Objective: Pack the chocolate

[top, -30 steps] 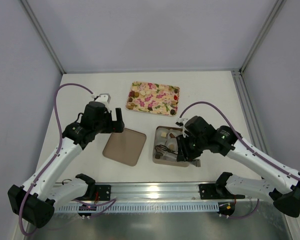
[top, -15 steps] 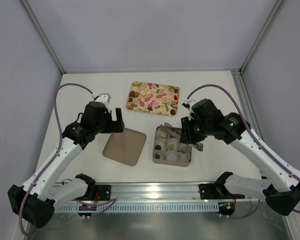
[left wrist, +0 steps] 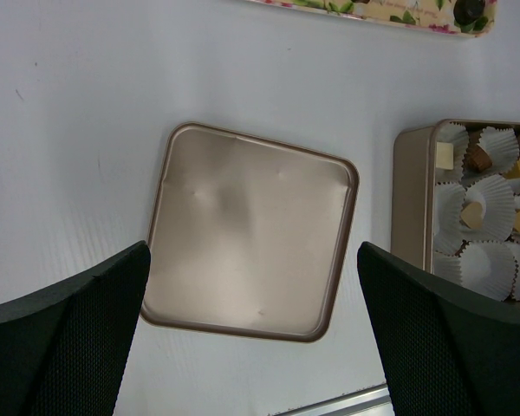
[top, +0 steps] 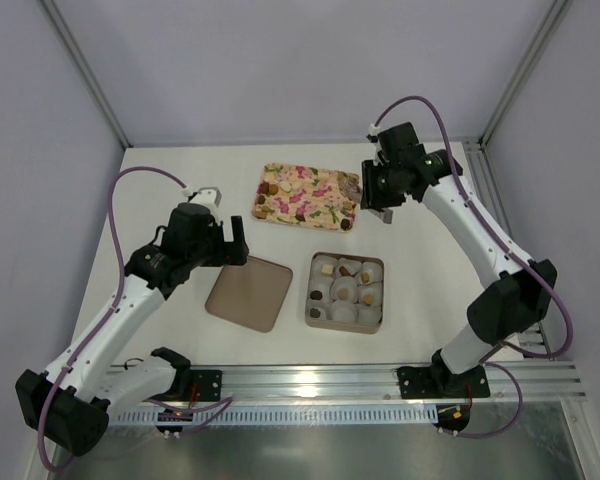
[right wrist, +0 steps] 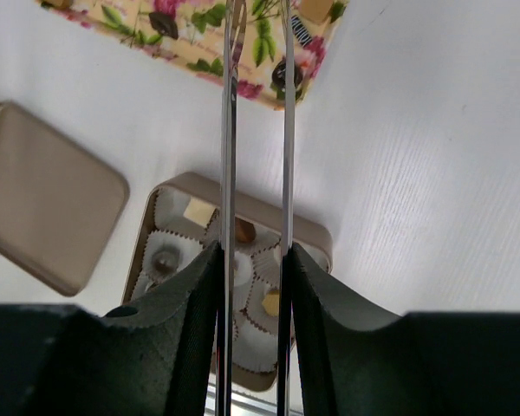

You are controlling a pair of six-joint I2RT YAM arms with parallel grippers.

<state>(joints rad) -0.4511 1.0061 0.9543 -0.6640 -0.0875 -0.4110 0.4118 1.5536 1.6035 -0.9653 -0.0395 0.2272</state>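
Note:
Chocolate (top: 348,224) lies in dark and tan pieces on the floral tray (top: 307,195). More pieces sit in white paper cups inside the gold tin (top: 346,292), such as a brown chocolate (right wrist: 244,230) and a tan one (left wrist: 474,214). My right gripper (right wrist: 254,251) is shut on metal tongs (right wrist: 285,130), whose two blades stand apart and reach toward the tray's right end (right wrist: 296,74). From above, that gripper (top: 380,200) hangs just right of the tray. My left gripper (left wrist: 253,260) is open and empty above the tin's lid (left wrist: 251,243).
The gold lid (top: 249,292) lies flat on the white table, left of the tin. The metal rail (top: 310,385) with both arm bases runs along the near edge. White walls enclose the table on three sides.
My right arm has lifted off the tin and swung back, to the floral tray's right end, with the tongs. The tin's cups now show. The left arm has not moved.

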